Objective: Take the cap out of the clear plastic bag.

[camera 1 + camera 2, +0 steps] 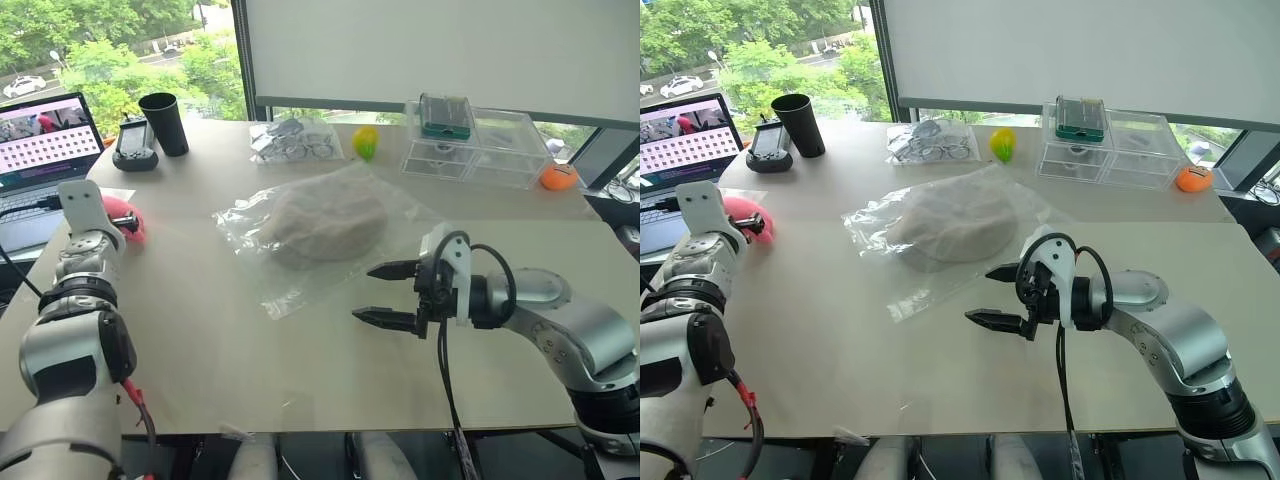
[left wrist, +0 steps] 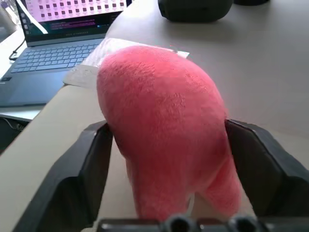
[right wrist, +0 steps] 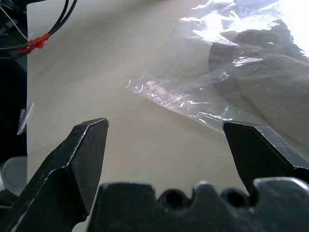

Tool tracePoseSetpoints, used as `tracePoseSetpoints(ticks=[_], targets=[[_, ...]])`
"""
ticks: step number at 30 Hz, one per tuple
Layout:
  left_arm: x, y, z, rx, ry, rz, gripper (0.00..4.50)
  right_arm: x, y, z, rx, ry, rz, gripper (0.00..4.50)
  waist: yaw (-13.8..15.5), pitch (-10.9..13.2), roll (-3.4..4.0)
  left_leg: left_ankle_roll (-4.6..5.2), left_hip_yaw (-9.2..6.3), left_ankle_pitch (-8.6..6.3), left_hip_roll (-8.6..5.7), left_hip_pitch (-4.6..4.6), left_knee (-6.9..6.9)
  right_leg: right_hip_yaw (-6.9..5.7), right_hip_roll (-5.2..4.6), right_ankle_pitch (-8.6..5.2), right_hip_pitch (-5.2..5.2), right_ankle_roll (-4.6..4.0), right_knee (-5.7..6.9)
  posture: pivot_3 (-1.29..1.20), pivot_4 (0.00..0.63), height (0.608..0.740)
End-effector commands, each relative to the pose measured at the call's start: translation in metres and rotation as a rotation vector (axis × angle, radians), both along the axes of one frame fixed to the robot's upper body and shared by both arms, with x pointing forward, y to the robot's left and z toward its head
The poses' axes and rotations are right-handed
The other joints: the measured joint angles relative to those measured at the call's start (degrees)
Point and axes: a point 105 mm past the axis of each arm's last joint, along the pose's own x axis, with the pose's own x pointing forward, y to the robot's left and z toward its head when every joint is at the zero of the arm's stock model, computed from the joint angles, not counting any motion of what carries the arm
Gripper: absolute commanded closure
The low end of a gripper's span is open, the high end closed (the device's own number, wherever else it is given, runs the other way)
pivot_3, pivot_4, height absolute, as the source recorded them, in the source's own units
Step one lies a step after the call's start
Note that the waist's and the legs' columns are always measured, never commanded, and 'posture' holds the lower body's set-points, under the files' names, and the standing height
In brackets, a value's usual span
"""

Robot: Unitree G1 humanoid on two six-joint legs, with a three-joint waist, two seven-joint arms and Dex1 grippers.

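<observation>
The beige cap (image 1: 325, 222) lies inside the clear plastic bag (image 1: 245, 228) in the middle of the table; the right wrist view shows the bag's near edge (image 3: 169, 96) and the cap (image 3: 270, 72) through it. My right gripper (image 1: 363, 292) hovers open just in front of the bag's near right corner, pointing left, with nothing between its fingers (image 3: 87, 145). My left gripper (image 1: 125, 222) is at the table's left side, open, its fingers (image 2: 91, 159) standing wide on either side of a pink plush toy (image 2: 164, 121).
A laptop (image 1: 40, 140), a black cup (image 1: 165, 122) and a black device (image 1: 133, 146) stand at the back left. Behind the bag are a small bag with eyeglasses (image 1: 295, 140), a yellow-green object (image 1: 366, 141), a clear drawer box (image 1: 480, 150) and an orange ball (image 1: 558, 177).
</observation>
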Motion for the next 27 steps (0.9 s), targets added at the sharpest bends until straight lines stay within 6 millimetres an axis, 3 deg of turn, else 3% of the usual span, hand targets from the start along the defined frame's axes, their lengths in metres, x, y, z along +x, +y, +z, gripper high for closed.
tracePoseSetpoints(ticks=[1,10,27], targets=[[0.001,0.005,0.020,0.028,-0.050,-0.009,0.02,-0.002,0.000,0.010,0.007,-0.041,0.010,0.00,0.1,0.0,0.00,0.00,0.00,0.00,0.00,0.00,0.00,0.00,0.00,0.00,0.00,0.00,0.01,0.00,0.150,0.740],[-0.001,0.005,0.021,0.006,-0.057,-0.048,0.02,0.006,0.001,0.005,-0.040,-0.070,-0.002,0.00,0.0,0.0,0.00,0.00,0.00,0.00,0.00,0.00,0.03,0.00,0.00,0.00,0.00,0.00,0.02,0.00,0.150,0.740],[-0.027,0.040,0.028,-0.014,-0.141,0.007,0.02,0.011,0.002,0.005,-0.031,-0.083,-0.009,0.00,0.0,0.0,0.00,0.00,0.00,0.00,0.01,0.02,0.04,0.00,0.01,0.01,0.01,-0.01,0.06,0.00,0.150,0.740]])
